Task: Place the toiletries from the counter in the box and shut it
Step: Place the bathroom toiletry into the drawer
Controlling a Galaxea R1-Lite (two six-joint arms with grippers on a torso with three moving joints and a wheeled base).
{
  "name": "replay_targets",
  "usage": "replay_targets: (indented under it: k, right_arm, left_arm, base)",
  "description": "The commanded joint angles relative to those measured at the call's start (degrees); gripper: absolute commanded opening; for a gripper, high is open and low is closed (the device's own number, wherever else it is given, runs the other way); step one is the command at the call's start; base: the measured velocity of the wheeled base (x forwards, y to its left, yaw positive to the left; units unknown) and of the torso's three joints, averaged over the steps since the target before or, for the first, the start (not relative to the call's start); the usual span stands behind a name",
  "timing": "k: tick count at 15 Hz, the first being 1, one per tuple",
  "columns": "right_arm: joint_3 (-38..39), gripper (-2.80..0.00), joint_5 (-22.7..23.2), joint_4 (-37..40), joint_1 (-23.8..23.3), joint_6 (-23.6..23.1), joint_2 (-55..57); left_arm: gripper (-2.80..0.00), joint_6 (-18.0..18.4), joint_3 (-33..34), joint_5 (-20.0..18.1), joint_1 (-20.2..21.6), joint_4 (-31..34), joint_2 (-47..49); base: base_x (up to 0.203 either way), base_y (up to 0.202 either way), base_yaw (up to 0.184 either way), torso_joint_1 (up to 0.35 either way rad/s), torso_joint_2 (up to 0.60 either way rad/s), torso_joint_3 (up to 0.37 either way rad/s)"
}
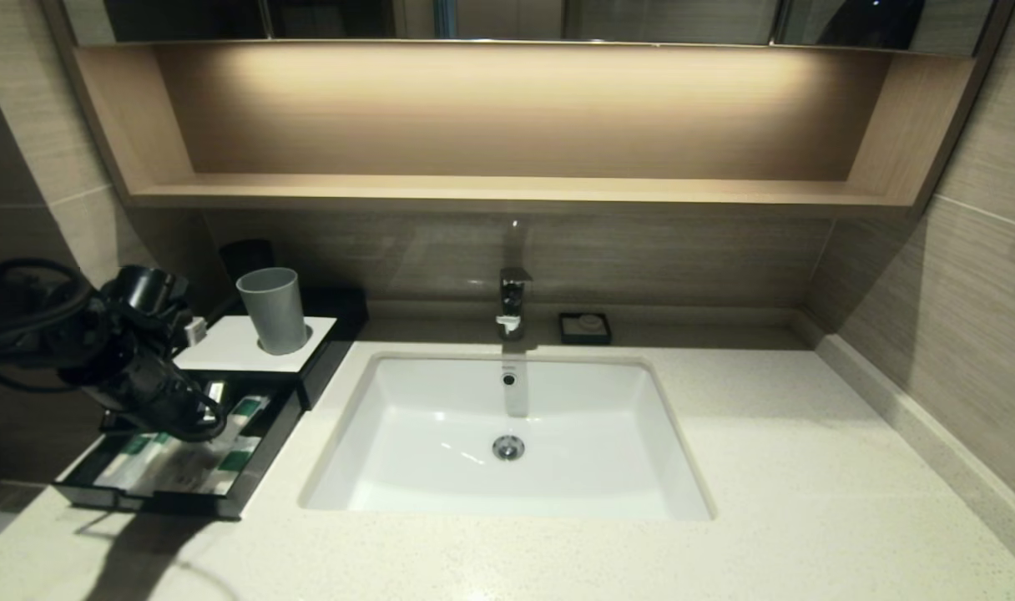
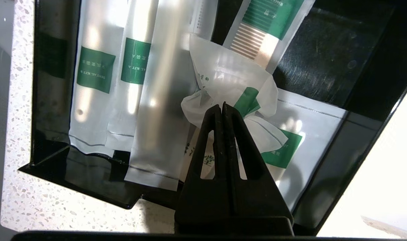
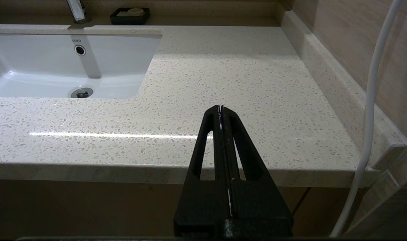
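The black box (image 1: 153, 501) sits on the counter (image 1: 766, 467) left of the sink, with its drawer pulled out toward me. Clear-wrapped sticks with green labels (image 2: 93, 83) (image 2: 133, 77) and a flat sachet (image 2: 310, 134) lie in the drawer (image 2: 324, 67). My left gripper (image 2: 222, 105) hangs over the drawer, shut on a crumpled translucent sachet (image 2: 230, 77) with a green label. The left arm (image 1: 140, 367) covers part of the drawer in the head view. My right gripper (image 3: 221, 107) is shut on nothing, hovering near the counter's front edge on the right.
A grey cup (image 1: 272, 310) stands on the box's white top panel (image 1: 224, 346). The white sink (image 1: 507, 434) lies in the middle under a faucet (image 1: 513, 300), with a small black soap dish (image 1: 584, 328) behind. A wooden shelf (image 1: 507, 188) runs above.
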Motion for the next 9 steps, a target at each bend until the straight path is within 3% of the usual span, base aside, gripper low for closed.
replay_targets:
  k: [1,9]
  right_arm:
    - [0.09,-2.80,0.01,-0.02,0.01,-0.01,-0.09]
    - [0.09,-2.80,0.01,-0.02,0.01,-0.01,-0.09]
  left_arm:
    - [-2.80,-0.02,0.21,0.07,0.04,0.03,1.31]
    - [-2.80,-0.11,0.48,-0.02,-0.06,0.03,1.86]
  base:
    - [0.000,0.000,0.000,0.000,0.00,0.000]
    - [0.000,0.000,0.000,0.000,0.00,0.000]
